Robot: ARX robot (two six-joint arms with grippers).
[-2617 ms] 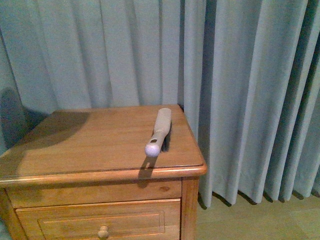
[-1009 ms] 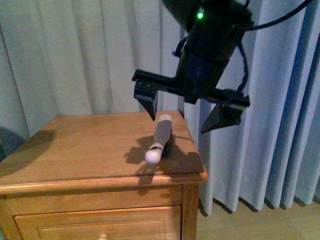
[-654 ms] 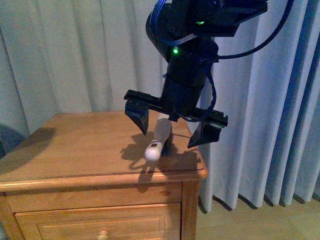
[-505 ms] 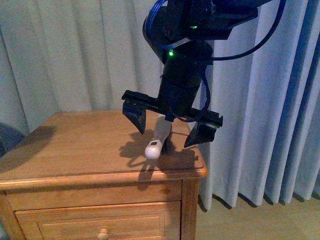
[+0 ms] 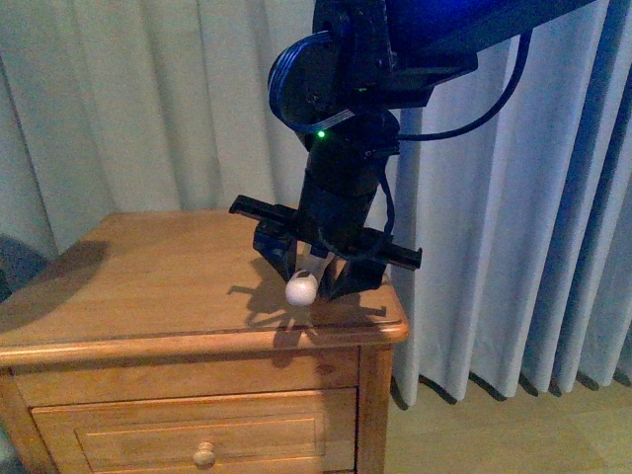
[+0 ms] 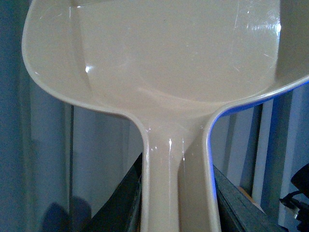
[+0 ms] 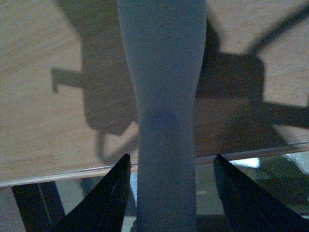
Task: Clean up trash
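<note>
The right gripper (image 5: 314, 278) hangs low over the wooden nightstand (image 5: 148, 286), toward the four o'clock part of its top, near the front right corner. It straddles the brush (image 5: 301, 287), whose pale handle runs roughly from twelve to six o'clock, with its rounded end pointing at the front edge. In the right wrist view the two dark fingers (image 7: 108, 198) stand either side of the handle with a strip of wood showing in each gap, so the jaws are spread and not touching it. A small green light (image 5: 320, 133) glows on the arm above. The arm's shadow falls on the tabletop beside the brush, at about nine o'clock from it. The left gripper (image 6: 177, 193) is clamped on the stem of the pale dustpan (image 6: 174, 63), holding the scoop up in the air in front of the grey-blue curtain (image 5: 128, 99); its bowl fills most of the left wrist view. Below the top, a drawer with a round knob (image 5: 203, 454) sits at six o'clock. The trash shows in none of the views, so I cannot tell where it lies.
</note>
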